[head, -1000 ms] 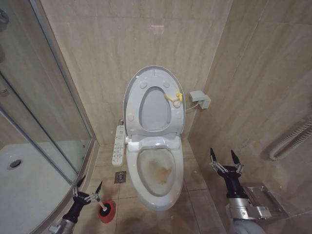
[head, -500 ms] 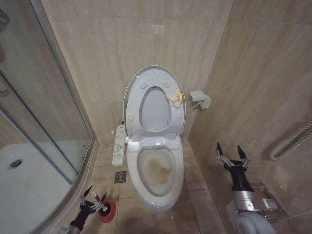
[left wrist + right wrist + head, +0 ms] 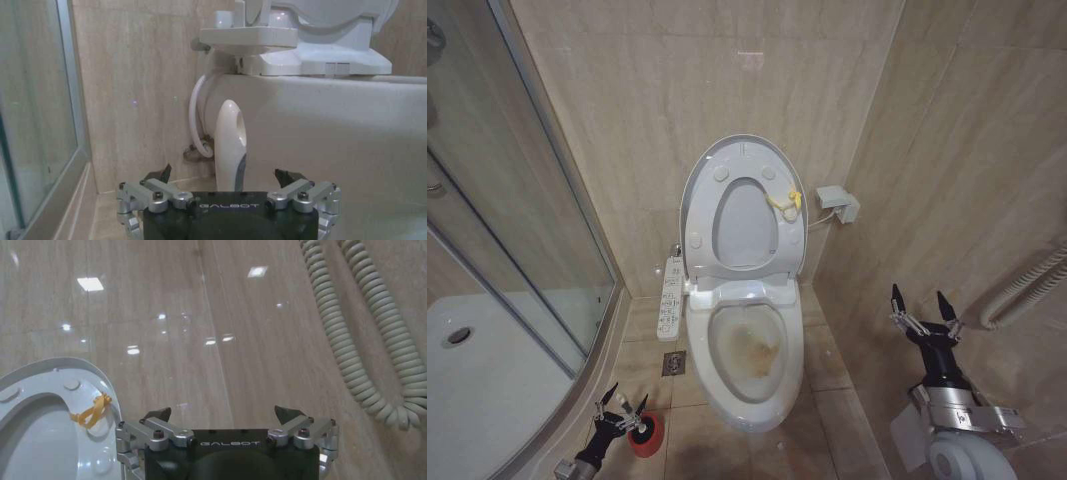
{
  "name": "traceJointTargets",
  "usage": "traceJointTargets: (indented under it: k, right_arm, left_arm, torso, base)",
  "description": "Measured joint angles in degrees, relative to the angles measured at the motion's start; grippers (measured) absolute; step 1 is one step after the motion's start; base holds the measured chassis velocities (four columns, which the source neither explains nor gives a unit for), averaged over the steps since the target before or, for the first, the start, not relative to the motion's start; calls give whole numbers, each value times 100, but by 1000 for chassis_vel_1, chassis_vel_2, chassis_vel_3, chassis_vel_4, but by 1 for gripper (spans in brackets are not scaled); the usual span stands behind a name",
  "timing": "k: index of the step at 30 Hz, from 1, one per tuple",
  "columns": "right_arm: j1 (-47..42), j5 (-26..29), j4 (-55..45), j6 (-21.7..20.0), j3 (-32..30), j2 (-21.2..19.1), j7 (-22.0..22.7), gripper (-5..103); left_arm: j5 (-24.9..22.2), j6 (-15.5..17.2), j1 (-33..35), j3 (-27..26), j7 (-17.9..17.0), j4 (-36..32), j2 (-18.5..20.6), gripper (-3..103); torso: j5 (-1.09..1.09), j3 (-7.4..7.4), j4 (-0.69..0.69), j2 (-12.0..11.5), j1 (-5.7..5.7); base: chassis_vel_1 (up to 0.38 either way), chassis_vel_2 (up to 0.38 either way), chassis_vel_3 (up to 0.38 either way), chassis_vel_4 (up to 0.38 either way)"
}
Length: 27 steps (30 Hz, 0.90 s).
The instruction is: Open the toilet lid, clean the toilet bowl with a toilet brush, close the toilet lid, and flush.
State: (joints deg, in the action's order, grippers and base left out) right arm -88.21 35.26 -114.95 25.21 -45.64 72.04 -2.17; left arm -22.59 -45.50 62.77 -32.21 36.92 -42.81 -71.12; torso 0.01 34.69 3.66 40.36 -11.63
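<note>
Beige tile on walls and floor; narrow floor strips either side of the bowl (image 3: 749,352), shower glass (image 3: 507,230) close at 9 o'clock, side wall close at 3 o'clock. Lid (image 3: 743,205) stands upright against the back wall, underside facing out, round bumpers showing, yellow loop (image 3: 785,203) at its 3 o'clock edge. Bowl is white, oval, with yellow-brown staining inside; control panel (image 3: 670,298) hangs off its 9 o'clock side. Brush (image 3: 231,145) stands in its red holder (image 3: 644,436) on the floor at 8 o'clock of the bowl. Left gripper (image 3: 621,406) low, just beside the holder, jaws wide, brush handle between the fingertips untouched. Right gripper (image 3: 923,304) raised near the side wall at 3 o'clock, fingers pointing up, jaws wide, holding nothing.
</note>
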Motion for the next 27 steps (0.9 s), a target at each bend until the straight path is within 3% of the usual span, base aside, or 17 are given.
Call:
traceJointTargets:
  k: [18, 19, 25, 26, 27]
  right_arm:
    - [-24, -110, 44, 12, 69, 30, -58, 100]
    - [-18, -113, 46, 13, 71, 36, -59, 100]
    - [-9, -137, 46, 20, 115, 70, -66, 100]
    - [-22, -153, 49, 33, 116, 69, -70, 100]
    - [-37, -155, 50, 39, 110, 68, -71, 100]
  left_arm:
    - [86, -25, 252, -55, 157, -150, 81, 98]
    - [89, -36, 251, -70, 155, -116, 90, 78]
    - [74, -61, 248, -102, 141, -75, 108, 78]
    - [22, -63, 285, -101, 149, -230, 93, 50]
    - [3, -62, 318, -93, 164, -311, 90, 50]
  torso:
    - [-1, 0, -1, 0, 1]
    - [0, 0, 0, 0, 1]
    - [-1, 0, 0, 0, 1]
    - [-1, 0, 2, 0, 1]
    - [0, 0, 2, 0, 1]
  base:
    - [0, 0, 0, 0]
    - [0, 0, 0, 0]
    - [0, 0, 0, 0]
    - [0, 0, 0, 0]
    - [0, 0, 0, 0]
